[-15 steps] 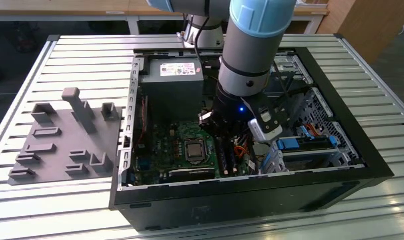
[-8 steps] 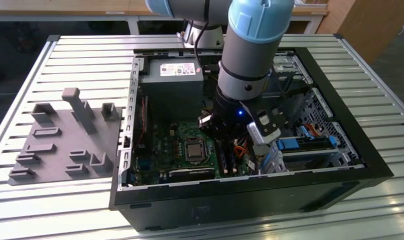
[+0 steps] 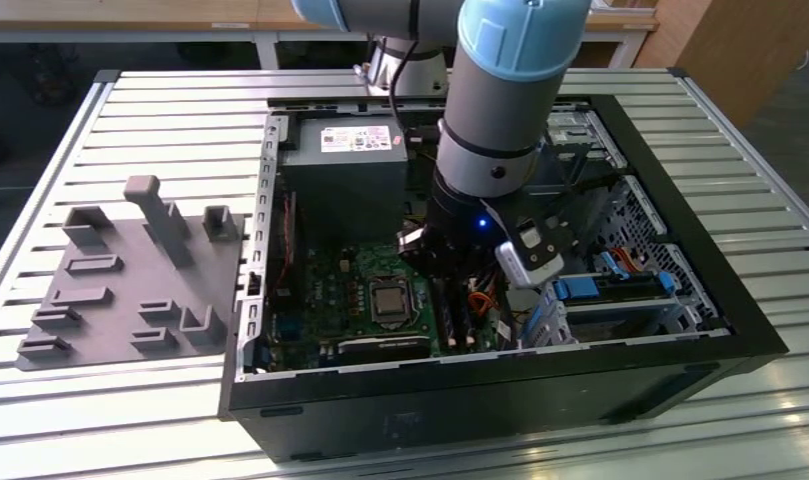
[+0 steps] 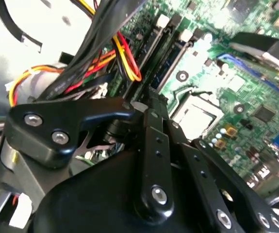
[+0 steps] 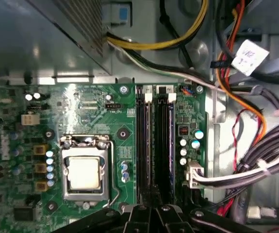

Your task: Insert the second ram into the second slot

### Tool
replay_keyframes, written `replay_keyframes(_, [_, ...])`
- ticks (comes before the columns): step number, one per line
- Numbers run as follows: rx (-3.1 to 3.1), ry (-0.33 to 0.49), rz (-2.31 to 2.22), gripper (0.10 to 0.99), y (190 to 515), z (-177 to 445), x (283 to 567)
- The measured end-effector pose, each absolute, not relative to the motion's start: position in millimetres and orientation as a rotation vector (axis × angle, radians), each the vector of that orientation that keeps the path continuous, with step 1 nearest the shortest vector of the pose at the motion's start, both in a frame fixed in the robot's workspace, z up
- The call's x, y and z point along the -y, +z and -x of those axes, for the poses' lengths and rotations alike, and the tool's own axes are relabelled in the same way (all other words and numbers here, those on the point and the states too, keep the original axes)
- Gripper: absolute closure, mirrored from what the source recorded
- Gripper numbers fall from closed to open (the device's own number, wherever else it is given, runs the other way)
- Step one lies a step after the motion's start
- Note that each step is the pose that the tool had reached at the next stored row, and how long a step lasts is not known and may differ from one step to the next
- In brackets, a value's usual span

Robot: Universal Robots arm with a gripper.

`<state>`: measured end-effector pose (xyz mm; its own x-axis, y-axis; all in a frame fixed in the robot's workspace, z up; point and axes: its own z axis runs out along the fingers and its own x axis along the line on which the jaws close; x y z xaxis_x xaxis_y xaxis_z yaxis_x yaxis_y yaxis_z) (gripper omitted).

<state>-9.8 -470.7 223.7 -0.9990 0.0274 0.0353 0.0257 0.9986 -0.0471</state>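
The robot arm reaches down into the open computer case, which stands on the slatted desk. The hand is low over the green board, just above the memory slots beside the processor socket.

In the first wrist view, two long black slots run side by side next to the socket, with white clips at the far end. The black fingers of the hand meet over the near end of these slots. The hand is almost fully shut, and I cannot tell if it grips something.

The second ram looks to be standing in the slot further from the socket, as a thin dark strip with a bluish edge, but this is not sure.

In the second wrist view, the black links of the hand cover the near part of the slots, and a bundle of coloured cables lies just beside them.

On the exterior view's left, a grey holder with upright pegs lies on the desk.
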Motion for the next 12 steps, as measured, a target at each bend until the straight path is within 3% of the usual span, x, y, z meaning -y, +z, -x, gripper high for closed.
replay_keyframes(12, [3.104, 0.075, 0.041, 0.98, 235.0, 9.9, 471.0])
